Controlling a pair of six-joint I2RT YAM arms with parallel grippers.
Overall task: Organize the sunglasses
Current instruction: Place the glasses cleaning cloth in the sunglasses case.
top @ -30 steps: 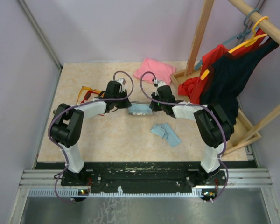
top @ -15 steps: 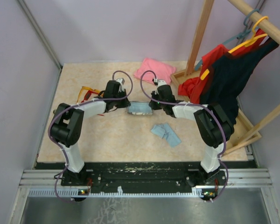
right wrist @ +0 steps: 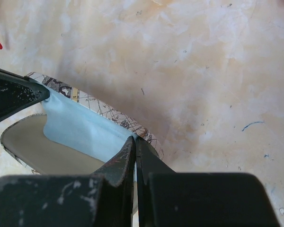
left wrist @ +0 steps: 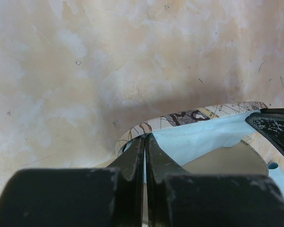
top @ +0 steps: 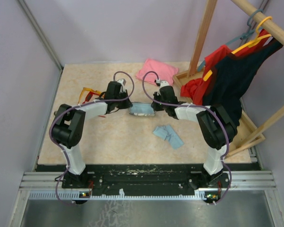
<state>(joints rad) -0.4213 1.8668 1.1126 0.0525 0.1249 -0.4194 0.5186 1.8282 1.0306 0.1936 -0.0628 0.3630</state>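
**Both claws are pinching the cloth while the sunglasses are waiting**

The orange sunglasses (top: 88, 91) and the red sunglasses (top: 91, 99) are lying on the table just to the left of the left claw (left wrist: 144, 139). The arm is partly hiding them, and nothing is holding them.

The left claw is squeezing tight. It looks like it is pinching one end of the blue cloth (left wrist: 199, 137), which is lying across the open case (left wrist: 189, 115) between the two claws. The right claw (right wrist: 135, 141) is squeezing tight too, and it is pinching the other end of the cloth.

I am guessing the sunglasses are light, stiff and a bit slippery, with thin arms that are ready to bend or snap. A claw is going to do best by gently taking the thicker front frame, staying off the lenses.
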